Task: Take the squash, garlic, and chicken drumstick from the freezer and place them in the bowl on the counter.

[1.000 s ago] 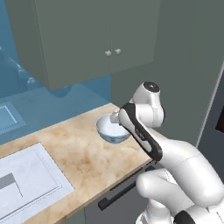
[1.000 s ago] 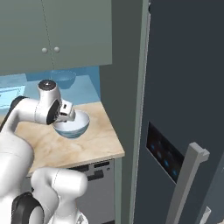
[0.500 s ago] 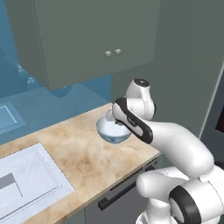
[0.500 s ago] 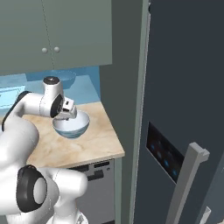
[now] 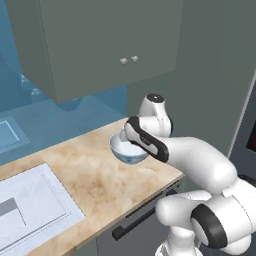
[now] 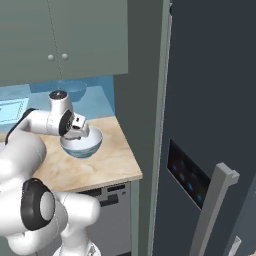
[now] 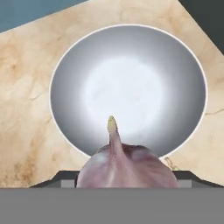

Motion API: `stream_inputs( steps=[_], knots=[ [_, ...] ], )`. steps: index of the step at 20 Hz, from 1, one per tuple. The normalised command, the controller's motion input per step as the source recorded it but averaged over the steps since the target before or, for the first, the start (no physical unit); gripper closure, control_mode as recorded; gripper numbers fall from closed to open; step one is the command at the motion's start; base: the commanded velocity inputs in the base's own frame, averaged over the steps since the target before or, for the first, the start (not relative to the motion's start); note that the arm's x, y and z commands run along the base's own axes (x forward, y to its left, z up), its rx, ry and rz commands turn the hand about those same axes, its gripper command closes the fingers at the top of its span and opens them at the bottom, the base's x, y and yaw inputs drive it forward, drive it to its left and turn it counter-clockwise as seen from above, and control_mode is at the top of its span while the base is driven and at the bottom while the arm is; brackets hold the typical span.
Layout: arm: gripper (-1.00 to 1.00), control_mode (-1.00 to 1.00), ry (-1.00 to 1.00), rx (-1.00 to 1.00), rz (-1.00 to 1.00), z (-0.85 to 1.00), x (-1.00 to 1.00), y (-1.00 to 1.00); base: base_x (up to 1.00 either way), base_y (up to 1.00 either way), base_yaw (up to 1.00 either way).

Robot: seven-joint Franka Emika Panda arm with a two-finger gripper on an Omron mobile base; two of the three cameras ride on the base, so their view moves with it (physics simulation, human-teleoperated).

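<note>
Bowl (image 7: 70, 78): white inside, bare, on counter (image 7: 26, 113) near its right end. Gripper (image 6: 79, 131) above it, fingers grasping garlic (image 7: 127, 168).

pinkish garlic (image 7: 127, 168), white-inside bowl (image 7: 78, 65), beige marbled counter (image 7: 26, 70)

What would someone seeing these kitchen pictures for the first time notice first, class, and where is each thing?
In the hand view, the pinkish garlic bulges at the bottom, held in the gripper, its stem tip pointing over the bowl, whose white inside is bare. In the base views the white arm bends over the bowl on the beige counter, near its right end. To the right stands the tall dark freezer.
</note>
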Motion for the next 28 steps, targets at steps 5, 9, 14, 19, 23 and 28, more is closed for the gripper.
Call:
stream_inputs(
  steps=[5,9,14,19,23,28],
  knots=[
    [1.00,-1.00,0.11,0.00,0.00,-0.29,0.26,0.00,0.00,0.00,0.00],
    [1.00,-1.00,0.07,0.00,0.00,-0.28,0.29,0.00,0.00,0.00,0.00],
    [1.00,-1.00,0.06,0.00,0.00,-0.18,0.33,0.00,0.00,0.00,0.00],
    [1.00,-1.00,0.01,-0.02,0.00,-0.25,0.27,0.01,0.00,0.00,0.00],
    [1.00,-1.00,0.07,0.00,0.00,-0.22,0.33,0.00,0.00,0.00,0.00],
    [1.00,-1.00,0.02,-0.01,0.00,-0.24,0.20,0.00,0.00,0.00,0.00]
  ],
)
